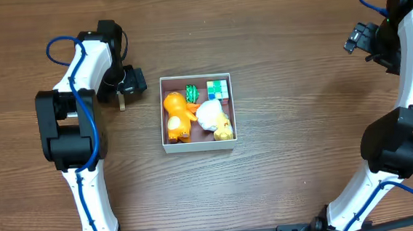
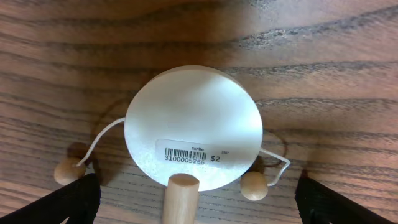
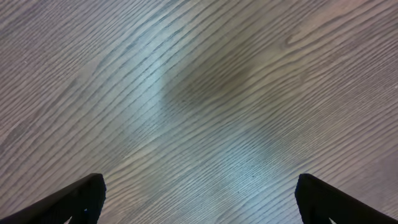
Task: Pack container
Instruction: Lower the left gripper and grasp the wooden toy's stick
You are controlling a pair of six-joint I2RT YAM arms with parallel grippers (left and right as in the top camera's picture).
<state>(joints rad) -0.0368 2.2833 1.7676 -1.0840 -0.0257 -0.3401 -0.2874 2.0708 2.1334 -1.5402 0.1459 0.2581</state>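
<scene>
container [image 1: 200, 146] sits mid-table, at 4 o'clock from the left gripper [image 2: 199, 202], nearer arm, jaws spread astride a wooden pellet drum [image 2: 193, 124], handle at 6 o'clock; right gripper [image 3: 199, 199] released over bare wood.

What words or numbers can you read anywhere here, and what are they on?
"3100005256": under the barcode on the sticker on the white disc toy; last digit uncertain.
"$2": same sticker, right end.
"Turtle": tiny print above the barcode, barely legible.
Small number at the sticker's top right: too small to read.
Container and its toys: no readable text.
</scene>
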